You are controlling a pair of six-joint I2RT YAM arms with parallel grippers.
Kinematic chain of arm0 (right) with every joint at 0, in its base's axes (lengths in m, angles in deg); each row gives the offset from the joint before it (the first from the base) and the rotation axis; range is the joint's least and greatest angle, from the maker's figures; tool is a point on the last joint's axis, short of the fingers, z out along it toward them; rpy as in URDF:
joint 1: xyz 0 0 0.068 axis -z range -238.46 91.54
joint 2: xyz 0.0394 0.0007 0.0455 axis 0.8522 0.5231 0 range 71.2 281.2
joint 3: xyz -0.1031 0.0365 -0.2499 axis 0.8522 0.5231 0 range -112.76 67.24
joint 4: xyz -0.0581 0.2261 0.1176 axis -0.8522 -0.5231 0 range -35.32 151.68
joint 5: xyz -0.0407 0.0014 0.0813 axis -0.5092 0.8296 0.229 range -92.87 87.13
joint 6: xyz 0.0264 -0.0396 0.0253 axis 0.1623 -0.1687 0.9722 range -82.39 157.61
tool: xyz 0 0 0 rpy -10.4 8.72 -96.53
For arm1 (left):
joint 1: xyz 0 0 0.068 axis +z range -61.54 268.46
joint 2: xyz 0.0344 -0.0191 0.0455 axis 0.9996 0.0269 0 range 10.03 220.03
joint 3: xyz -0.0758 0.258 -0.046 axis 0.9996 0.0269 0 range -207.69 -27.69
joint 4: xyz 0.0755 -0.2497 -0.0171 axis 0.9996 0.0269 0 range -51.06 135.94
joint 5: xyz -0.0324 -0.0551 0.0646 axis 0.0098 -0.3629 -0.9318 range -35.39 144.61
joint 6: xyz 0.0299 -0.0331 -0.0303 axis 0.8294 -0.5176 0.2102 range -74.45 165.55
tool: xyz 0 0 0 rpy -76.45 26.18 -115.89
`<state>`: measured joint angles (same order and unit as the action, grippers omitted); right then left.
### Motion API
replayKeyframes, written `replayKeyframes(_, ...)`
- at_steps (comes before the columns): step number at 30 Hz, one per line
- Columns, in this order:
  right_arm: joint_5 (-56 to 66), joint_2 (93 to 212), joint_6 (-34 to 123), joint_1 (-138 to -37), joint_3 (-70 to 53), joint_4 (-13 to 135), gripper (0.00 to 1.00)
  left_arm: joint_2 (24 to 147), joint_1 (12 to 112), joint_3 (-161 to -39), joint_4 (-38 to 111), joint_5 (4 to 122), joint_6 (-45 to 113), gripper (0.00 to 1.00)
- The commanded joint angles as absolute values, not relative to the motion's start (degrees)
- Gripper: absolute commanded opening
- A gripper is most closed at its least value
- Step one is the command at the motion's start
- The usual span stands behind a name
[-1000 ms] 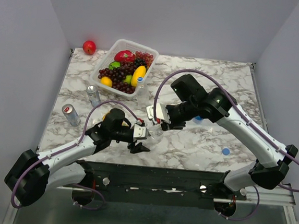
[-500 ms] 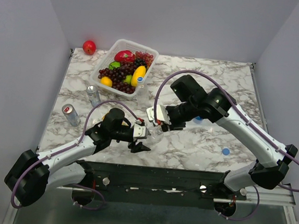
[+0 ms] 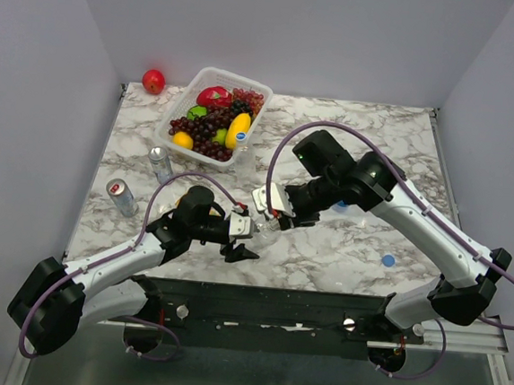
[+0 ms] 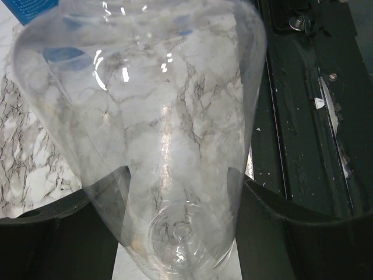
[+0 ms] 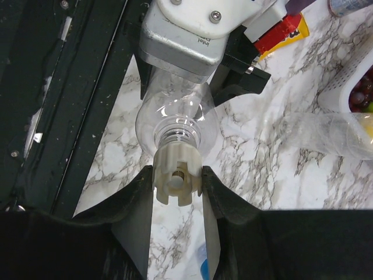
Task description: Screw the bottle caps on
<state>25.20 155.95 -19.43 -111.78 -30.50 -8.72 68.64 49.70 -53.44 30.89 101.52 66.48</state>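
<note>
cans are sitting at the table's (image 3: 324,252) nine o'clock side in the overhead view: one silver can (image 3: 122,197) with a red top, and a second can (image 3: 160,163) just at its one o'clock. a red apple (image 3: 153,81) is lying past the table's eleven o'clock corner, near the back wall. a white basket (image 3: 171,124) is sitting toward twelve o'clock, holding grapes and other fruit, and a second bottle (image 3: 242,161) is showing faintly just beside its five o'clock corner. near the table's six o'clock edge the left gripper (image 4: 180,189) is pinching the bottle (image 4: 169,111) across its clear body, one dark finger pressing each side. the bottle is being held roughly upright, its base facing down and its neck pointing up. the right gripper (image 3: 273,214) is reaching in from three o'clock and squeezing the pale cap (image 5: 178,170) between its two fingers. the cap is sitting on the bottle's threaded mouth, touching it, though how far it is threaded on i cannot tell. a blue cap (image 3: 387,259) is lying alone on the marble at the table's four o'clock, well apart from both grippers
</note>
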Motion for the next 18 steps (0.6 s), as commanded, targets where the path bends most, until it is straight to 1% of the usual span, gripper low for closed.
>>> replayKeyframes(1,26.31,156.37,-19.26,-112.77,-28.74,-8.99,0.28,67.95,49.26,-55.37,27.96,100.66,65.85,0.00)
replayKeyframes(13,25.69,157.77,-16.36,-112.86,-28.12,-6.79,0.28,67.77,49.26,-56.16,27.95,101.36,67.25,0.00)
replayKeyframes(16,24.91,159.18,-15.49,-112.95,-29.27,-7.50,0.28,67.33,49.35,-56.60,27.43,99.44,67.70,0.00)
replayKeyframes(18,23.94,159.36,-12.51,-112.86,-28.48,-5.83,0.28,67.16,49.52,-56.60,24.19,97.95,64.64,0.00)
